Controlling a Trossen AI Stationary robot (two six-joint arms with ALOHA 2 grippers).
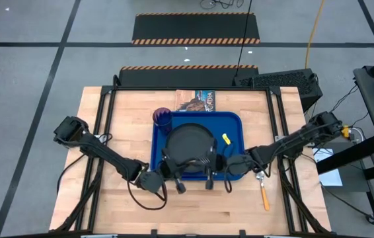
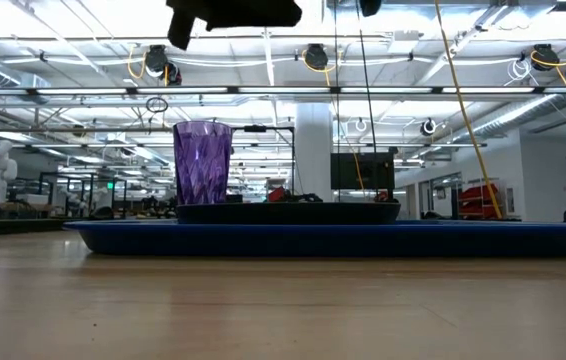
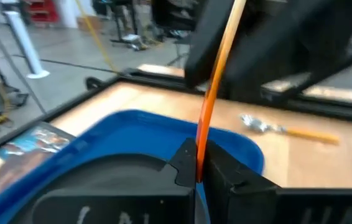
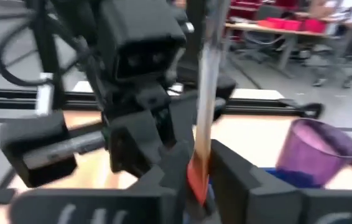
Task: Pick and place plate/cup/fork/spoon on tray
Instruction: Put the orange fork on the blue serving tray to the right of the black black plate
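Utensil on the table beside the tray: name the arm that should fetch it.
Right. The utensil lies off the tray's right edge, close to the right gripper; the left gripper is farther left. The left seems shut and the right opening on one orange handle, to be released first.

Both arms were stretched inward and raised over the tray, meeting close together. The left gripper (image 1: 180,187) was held with jaws clamped together; the right gripper (image 1: 218,183), just beside it, was opening.
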